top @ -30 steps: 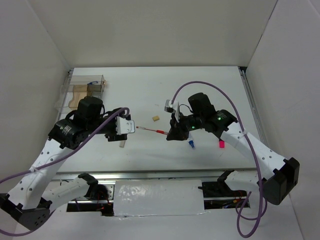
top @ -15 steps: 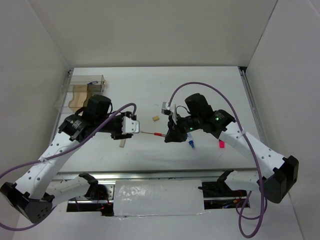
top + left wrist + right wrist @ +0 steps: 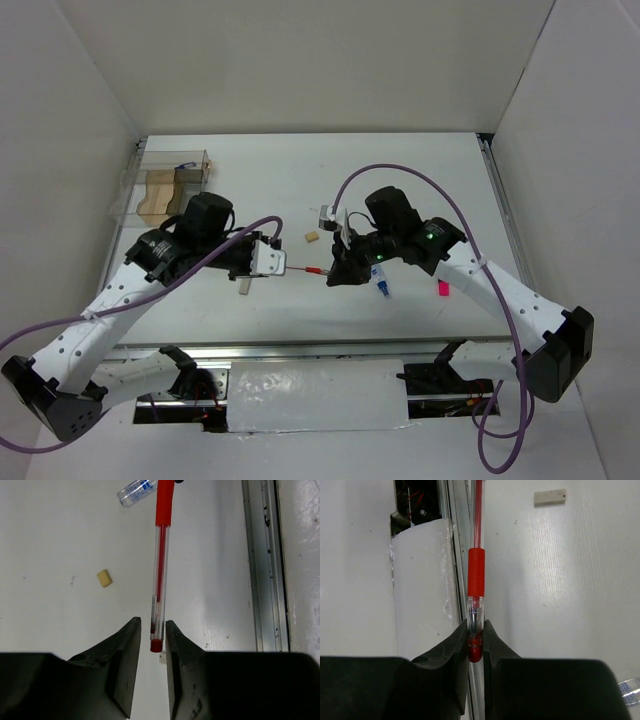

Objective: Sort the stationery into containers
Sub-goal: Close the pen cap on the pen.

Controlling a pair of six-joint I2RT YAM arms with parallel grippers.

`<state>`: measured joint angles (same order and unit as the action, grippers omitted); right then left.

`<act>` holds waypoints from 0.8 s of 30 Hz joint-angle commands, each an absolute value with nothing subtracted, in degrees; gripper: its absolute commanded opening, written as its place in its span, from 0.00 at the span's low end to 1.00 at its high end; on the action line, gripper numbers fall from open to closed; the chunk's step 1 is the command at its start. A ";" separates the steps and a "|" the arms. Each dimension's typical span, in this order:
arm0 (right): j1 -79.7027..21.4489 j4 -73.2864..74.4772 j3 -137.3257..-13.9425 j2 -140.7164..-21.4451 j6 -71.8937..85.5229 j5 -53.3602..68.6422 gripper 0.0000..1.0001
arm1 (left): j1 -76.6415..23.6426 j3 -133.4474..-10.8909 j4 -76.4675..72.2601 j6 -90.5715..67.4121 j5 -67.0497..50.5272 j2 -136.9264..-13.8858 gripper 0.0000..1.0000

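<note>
Left wrist: left tool [image 3: 153, 621] straddles red pen [image 3: 161, 555], unclamped; top external unclear.

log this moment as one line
phase: handover | right gripper: shut on red pen | left gripper: open, jaws astride pen's other end
</note>
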<state>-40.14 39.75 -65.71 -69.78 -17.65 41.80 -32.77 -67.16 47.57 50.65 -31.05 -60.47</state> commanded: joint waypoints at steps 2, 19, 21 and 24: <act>-40.87 40.17 -68.73 -69.87 -18.28 42.28 0.00 | -33.31 -66.97 47.55 51.24 -32.87 -61.08 0.37; -44.12 39.90 -69.78 -71.72 -18.28 40.78 0.00 | -39.63 -68.64 44.21 46.85 -28.48 -62.14 0.00; -44.30 39.73 -70.31 -72.24 -18.02 41.04 0.00 | -40.34 -69.08 43.86 45.97 -28.30 -62.84 0.00; -44.47 39.55 -70.84 -72.77 -17.76 41.48 0.00 | -41.92 -69.52 42.63 44.65 -27.43 -63.28 0.00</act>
<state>-42.68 44.42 -66.87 -71.77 -17.82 38.98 -39.48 -67.11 49.78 47.27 -23.68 -62.37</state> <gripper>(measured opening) 0.183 0.221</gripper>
